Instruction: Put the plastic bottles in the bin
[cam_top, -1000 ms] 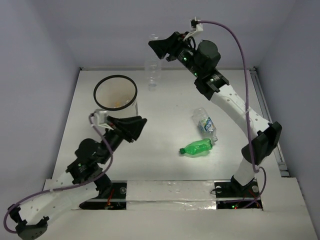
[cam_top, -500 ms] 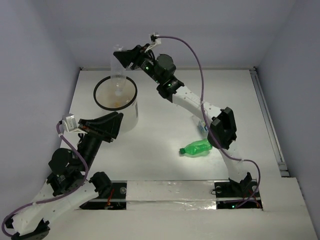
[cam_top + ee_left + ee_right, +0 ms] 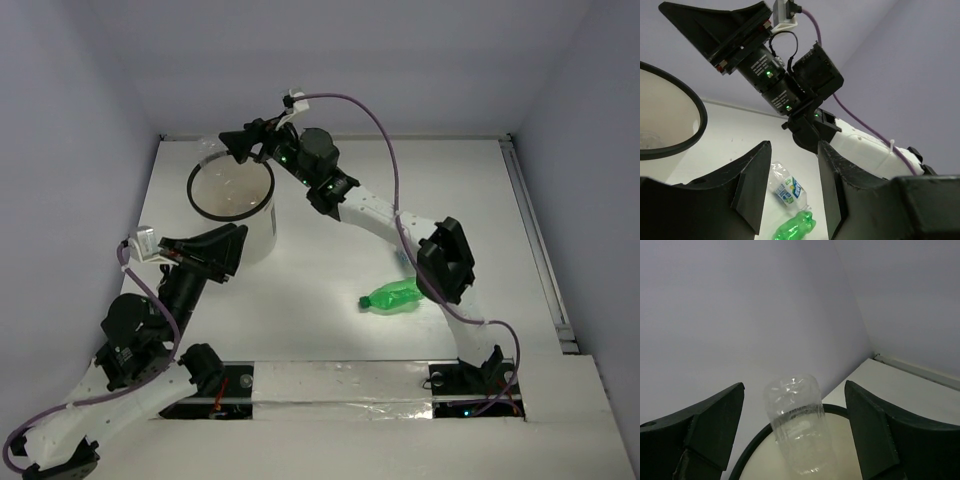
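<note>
Right wrist view: your right gripper (image 3: 794, 390) stands released, with the clear ribbed bottle (image 3: 799, 427) loose between its fingers above the bin (image 3: 840, 440). Your left gripper (image 3: 792, 170) is parted and grasps nothing.

Right arm (image 3: 375, 212) extended, jaws wide, left arm (image 3: 150, 330) raised, jaws parted

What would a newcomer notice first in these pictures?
The right gripper reaches over the bin at the far left of the table, its jaws wide, a clear bottle between them touching neither. A green bottle lies on its side on the table, right of centre.
</note>
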You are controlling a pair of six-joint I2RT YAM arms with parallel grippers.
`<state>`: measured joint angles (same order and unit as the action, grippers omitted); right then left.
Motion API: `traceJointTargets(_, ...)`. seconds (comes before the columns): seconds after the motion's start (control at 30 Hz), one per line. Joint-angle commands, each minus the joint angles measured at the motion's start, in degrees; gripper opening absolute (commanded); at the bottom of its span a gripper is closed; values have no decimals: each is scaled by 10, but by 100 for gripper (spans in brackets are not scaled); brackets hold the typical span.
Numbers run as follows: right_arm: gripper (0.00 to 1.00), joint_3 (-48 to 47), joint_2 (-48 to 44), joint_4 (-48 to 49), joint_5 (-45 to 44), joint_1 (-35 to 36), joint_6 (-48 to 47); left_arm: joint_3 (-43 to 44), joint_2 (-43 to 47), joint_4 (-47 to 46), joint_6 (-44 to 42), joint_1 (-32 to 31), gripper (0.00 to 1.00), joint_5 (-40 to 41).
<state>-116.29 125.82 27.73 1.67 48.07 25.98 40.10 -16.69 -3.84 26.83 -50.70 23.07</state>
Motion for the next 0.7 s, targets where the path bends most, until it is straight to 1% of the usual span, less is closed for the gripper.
traceJointTargets(0.0, 86, 15, -71, 47, -15, -1, -28, 10, -19, -18, -10, -3, 39, 2)
traceJointTargets(0.03, 87, 35, -95, 49, -14, -1, -32, 12, -25, -23, -11, -3, 39, -1)
traceJointTargets(0.07, 86, 49, -125, 51, -31, -1, -39, 13, -39, -26, -12, -3, 39, -11)
traceJointTargets(0.1, 86, 63, -125, 52, -41, -1, -39, 16, -49, -27, -13, -3, 39, -17)
traceJointTargets(0.13, 84, 80, -160, 51, -59, -1, -47, 22, -75, -28, -14, -3, 39, -26)
traceJointTargets(0.2, 81, 136, -199, 43, -80, -1, -56, 28, -109, -37, -18, -3, 39, -56)
traceJointTargets(0.23, 73, 162, -220, 39, -109, -1, -65, 31, -126, -42, -20, -3, 39, -69)
traceJointTargets(0.27, 68, 188, -266, 31, -121, -6, -66, 33, -165, -50, -20, -3, 39, -94)
traceJointTargets(0.3, 63, 247, -292, 25, -133, -6, -66, 35, -186, -57, -21, -3, 39, -105)
traceJointTargets(0.33, 49, 281, -320, 20, -163, -16, -60, 36, -205, -71, -21, -3, 39, -115)
traceJointTargets(0.37, 42, 320, -381, 18, -177, -29, -57, 33, -237, -83, -21, -3, 38, -132)
traceJointTargets(0.4, 33, 397, -416, 15, -188, -37, -55, 29, -252, -111, -26, -8, 38, -135)
traceJointTargets(0.43, 22, 433, -450, 10, -212, -46, -43, 20, -265, -125, -29, -14, 38, -136)
traceJointTargets(0.47, 18, 469, -485, -6, -221, -56, -37, 17, -294, -136, -33, -14, 38, -140)
traceJointTargets(0.5, 14, 503, -554, -16, -228, -76, -30, 15, -311, -147, -38, -22, 38, -144)
traceJointTargets(0.53, 12, 565, -591, -35, -235, -88, -19, 14, -349, -168, -51, -27, 38, -147)
traceJointTargets(0.57, 12, 592, -625, -45, -241, -96, -17, 17, -370, -174, -59, -39, 39, -159)
traceJointTargets(0.6, 12, 615, -686, -61, -249, -101, -17, 23, -394, -183, -68, -48, 42, -164)
traceJointTargets(0.63, 12, 647, -715, -78, -265, -108, -15, 37, -417, -187, -94, -58, 44, -167)
traceJointTargets(0.67, 12, 660, -741, -111, -271, -108, -14, 46, -467, -189, -112, -85, 49, -169)
